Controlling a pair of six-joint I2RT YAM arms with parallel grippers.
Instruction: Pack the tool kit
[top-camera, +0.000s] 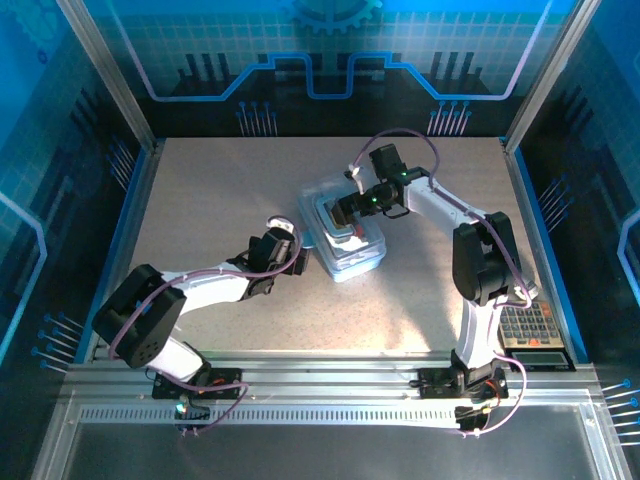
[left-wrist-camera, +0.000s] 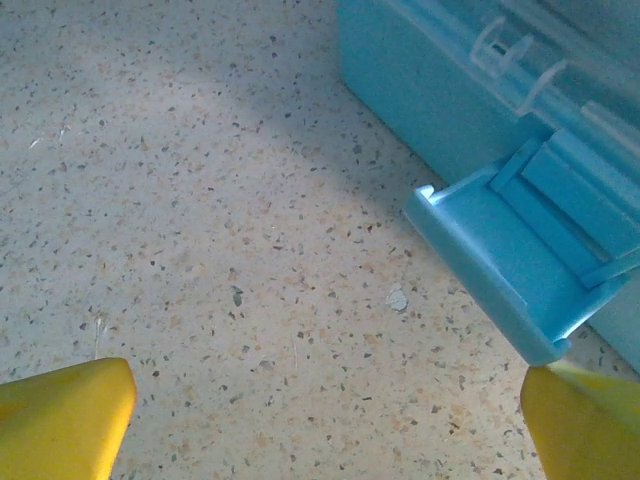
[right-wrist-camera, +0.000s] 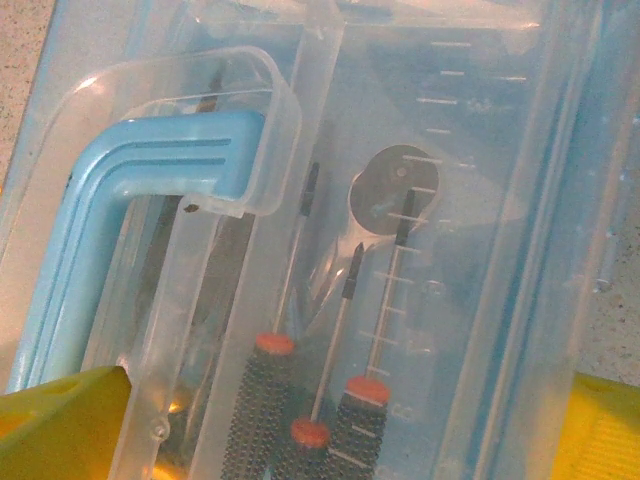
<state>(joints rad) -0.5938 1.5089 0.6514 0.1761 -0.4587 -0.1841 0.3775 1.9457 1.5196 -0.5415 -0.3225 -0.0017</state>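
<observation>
Above the worktop, case: the light-blue case (top-camera: 350, 262) lies near the middle of the worktop (top-camera: 200, 190), slightly skewed, with one arm on each side.
Top view, right gripper: the right gripper (top-camera: 345, 215) hangs over the case's lid, jaws spread wide and holding nothing.
Top view, left gripper: the left gripper (top-camera: 292, 255) sits low, just beside the case's left flank. It is also fully spread and empty.
Left wrist, latch: a blue latch (left-wrist-camera: 500, 265) hangs swung out from the case wall, unfastened. Its lower tip is right by one yellow finger (left-wrist-camera: 585, 425); contact cannot be told.
Left wrist, gap: only bare speckled worktop lies between the two fingers.
Right wrist, lid: the clear lid (right-wrist-camera: 480, 200) lies over the case, with its blue handle (right-wrist-camera: 130, 200) folded into the recess.
Right wrist, contents: three screwdrivers (right-wrist-camera: 300, 400) with black knurled grips and red collars lie under the lid, by a round metal disc (right-wrist-camera: 395, 190). The pliers cannot be made out with certainty.
Right wrist, jaws: the yellow tips sit at both lower corners, far apart, gripping nothing.
Step in hand: probably fastening the latch, since the tools appear to be packed.
Doing it well: the right gripper should press the lid flat while the left sweeps the latch upward with one finger until it seats.
Risk: a sideways push could slide the light case, so the downward hold should come first.
</observation>
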